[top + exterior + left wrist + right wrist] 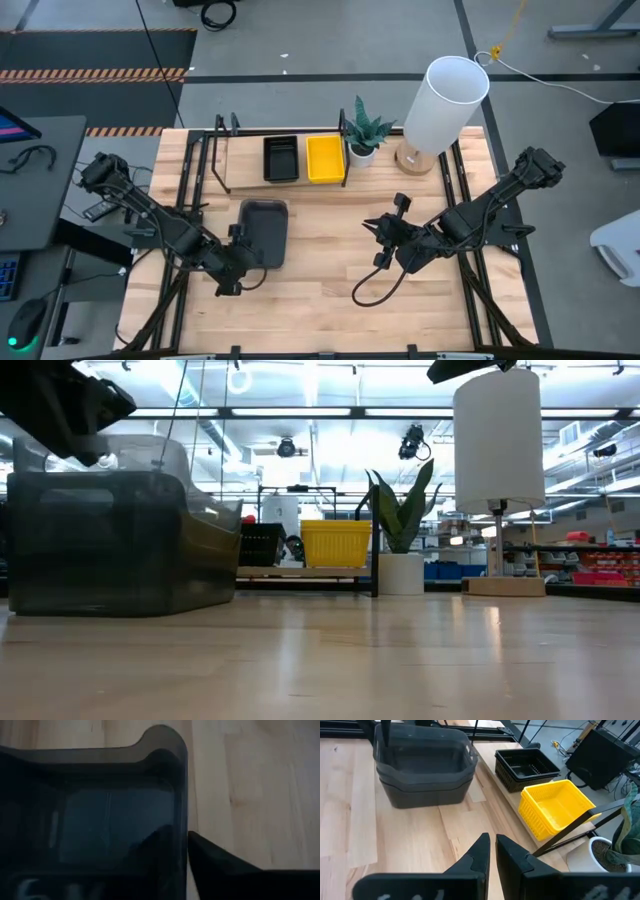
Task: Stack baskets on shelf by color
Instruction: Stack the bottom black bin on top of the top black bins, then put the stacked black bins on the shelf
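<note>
While the black basket (281, 158) and yellow basket (325, 159) already sit side by side on the shelf (232, 170), the grey baskets (263, 232), nested, rest on the table (330, 290) in front of it. The left gripper (236, 268) straddles their wall, fingers slightly apart. The right gripper (383, 228) hovers nearby, nearly closed and empty.

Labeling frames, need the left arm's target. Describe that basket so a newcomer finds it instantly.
Start at the shelf along the table's far edge; just in front of it on the tabletop sits the dark grey basket stack. Unlike the black basket and yellow basket on the shelf, it is larger, round-cornered and translucent.
</note>
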Controlling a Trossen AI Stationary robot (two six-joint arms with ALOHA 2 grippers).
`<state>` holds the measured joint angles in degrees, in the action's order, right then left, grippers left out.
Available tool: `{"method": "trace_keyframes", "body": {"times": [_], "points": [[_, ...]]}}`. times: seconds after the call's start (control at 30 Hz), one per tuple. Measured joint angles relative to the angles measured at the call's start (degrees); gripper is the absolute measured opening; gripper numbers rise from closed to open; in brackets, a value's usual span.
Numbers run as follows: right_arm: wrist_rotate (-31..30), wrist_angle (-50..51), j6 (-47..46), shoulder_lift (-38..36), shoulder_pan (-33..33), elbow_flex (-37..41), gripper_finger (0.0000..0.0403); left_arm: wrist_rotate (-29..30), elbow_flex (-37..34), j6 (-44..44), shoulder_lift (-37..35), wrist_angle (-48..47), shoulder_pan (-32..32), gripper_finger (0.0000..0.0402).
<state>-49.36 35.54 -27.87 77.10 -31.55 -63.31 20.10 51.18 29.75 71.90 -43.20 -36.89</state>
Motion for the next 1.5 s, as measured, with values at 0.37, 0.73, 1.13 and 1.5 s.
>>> {"method": "trace_keyframes", "body": {"times": [0.37,0.73,1.13,1.5], "points": [[0.07,-0.42,0.65,0.0,0.07,0.0,0.0036,-1.03,0.07,1.57,2.99,4.99,0.16,0.0232],[0.09,-0.43,0.63,0.02,0.07,0.0,0.0036,-1.65,0.07,2.79,12.73,7.39,1.1,0.0209],[0.07,-0.8,0.92,0.02,0.07,0.0,0.0036,-2.75,0.16,3.15,13.84,4.89,2.35,0.0021],[0.07,-1.01,1.07,0.02,0.07,0.0,0.0036,-3.85,11.0,9.58,13.93,-10.99,-1.69,0.002]]}}
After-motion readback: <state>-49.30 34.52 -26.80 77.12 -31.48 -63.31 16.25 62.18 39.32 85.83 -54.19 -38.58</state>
